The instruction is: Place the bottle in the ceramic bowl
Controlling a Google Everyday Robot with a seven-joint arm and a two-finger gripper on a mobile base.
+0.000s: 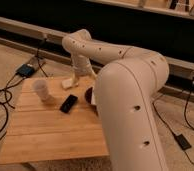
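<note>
The robot's big white arm [125,100] bends over the wooden bench [50,130] and hides a lot of it. The pincer [80,73] hangs at the far side of the bench, high above the surface. It is released. I cannot make out the bottle. The ceramic bowl [89,94] peeks out beside the arm, right of the dark flat thing [68,103]. The cup [41,90] stands to the left.
</note>
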